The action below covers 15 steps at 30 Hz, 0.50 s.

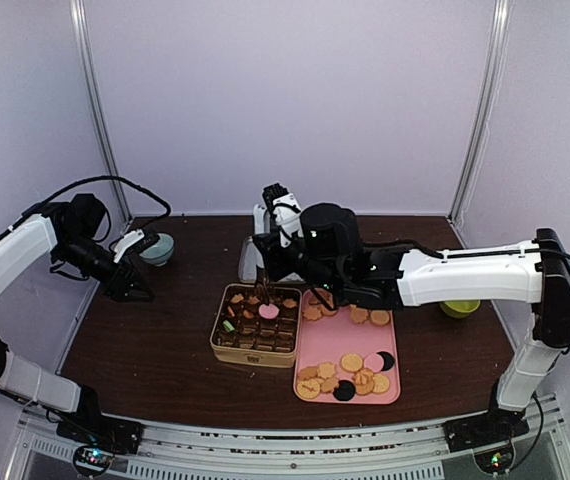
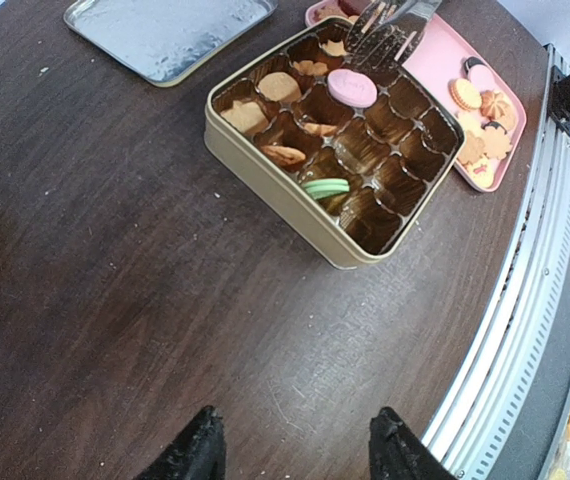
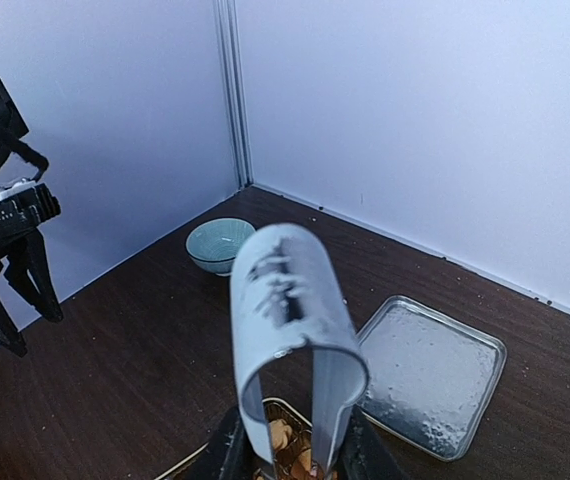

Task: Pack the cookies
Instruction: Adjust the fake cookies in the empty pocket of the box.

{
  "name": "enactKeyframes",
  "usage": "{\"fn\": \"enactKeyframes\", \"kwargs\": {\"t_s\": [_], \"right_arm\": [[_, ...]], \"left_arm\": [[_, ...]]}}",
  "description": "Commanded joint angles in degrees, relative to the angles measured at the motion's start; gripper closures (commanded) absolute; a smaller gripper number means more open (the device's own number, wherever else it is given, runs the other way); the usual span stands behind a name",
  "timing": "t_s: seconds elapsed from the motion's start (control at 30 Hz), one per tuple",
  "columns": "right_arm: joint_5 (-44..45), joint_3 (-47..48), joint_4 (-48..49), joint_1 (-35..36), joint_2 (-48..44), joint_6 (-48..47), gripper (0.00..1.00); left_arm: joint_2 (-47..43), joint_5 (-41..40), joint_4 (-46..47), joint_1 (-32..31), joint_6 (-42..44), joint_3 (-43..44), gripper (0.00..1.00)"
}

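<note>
Pinching the tongs [image 3: 285,290], our right tool [image 3: 300,450] hangs over the tin [image 2: 265,170]; loose cookies [image 1: 352,362] lie rightward; left tool [image 2: 295,450] spread.

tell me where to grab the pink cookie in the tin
Pinch the pink cookie by its round rim, on two opposite sides, coming straight down from above. It lies flat and seems to ride high in the tin, so its edge is exposed, while the surrounding cup walls would likely block a sideways approach.

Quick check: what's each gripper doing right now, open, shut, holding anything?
Left gripper: open, nothing between its fingers.
Right gripper: closed on the metal tongs.
</note>
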Motion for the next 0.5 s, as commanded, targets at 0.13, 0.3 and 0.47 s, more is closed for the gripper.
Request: {"fn": "enactKeyframes", "kwargs": {"t_s": [0.13, 0.3, 0.47], "right_arm": [[0.05, -0.42, 2.19, -0.95, 1.26, 0.97, 0.65], [-1.05, -1.46, 3.53, -0.87, 1.08, 1.97, 0.61], [-1.46, -1.48, 3.63, 0.25, 1.56, 1.81, 0.61]], "left_arm": [[-0.45, 0.51, -0.4, 0.54, 1.15, 0.9, 0.47], [-0.91, 0.57, -0.45, 0.54, 1.09, 0.89, 0.46], [-1.24, 0.49, -0.44, 0.55, 1.04, 0.63, 0.46]]}}
